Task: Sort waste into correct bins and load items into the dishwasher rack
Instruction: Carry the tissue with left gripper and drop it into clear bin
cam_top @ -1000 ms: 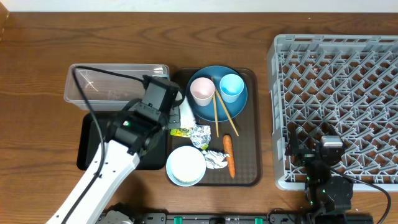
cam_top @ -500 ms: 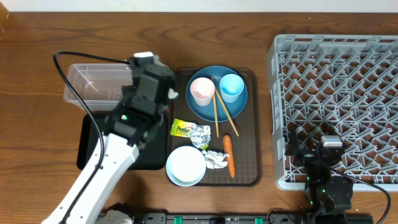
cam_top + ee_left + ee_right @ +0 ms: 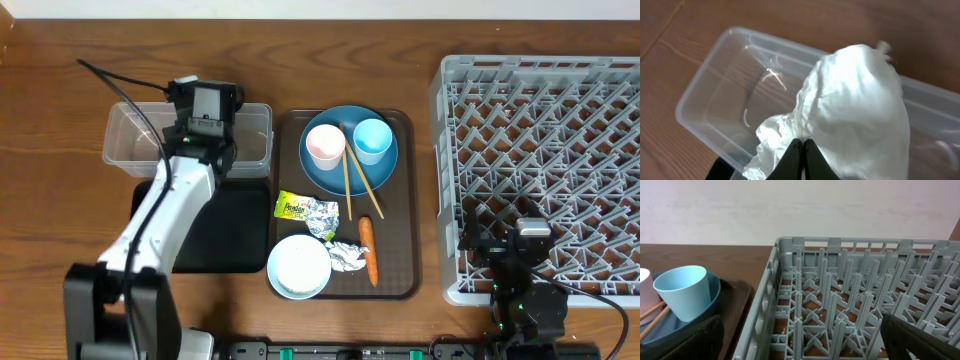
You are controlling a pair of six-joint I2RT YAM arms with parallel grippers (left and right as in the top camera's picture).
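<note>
The left pincer (image 3: 801, 150) is shut on a white paper wad (image 3: 850, 100) and holds it just above the clear tub (image 3: 700, 85). Next, I think, it must open so the wad drops inside the tub. The right pincer (image 3: 800, 325) is wide open, holding nothing, far from the tub.

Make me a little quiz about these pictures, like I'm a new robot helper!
1. True or false: the left jaws are shut on a paper wad above the tub.
2. What lies across the plate? A chopsticks, B a spoon, C a fork.
3. Fill in: the carrot lies on the brown ___.
Key: 1 true; 2 A; 3 tray.
</note>
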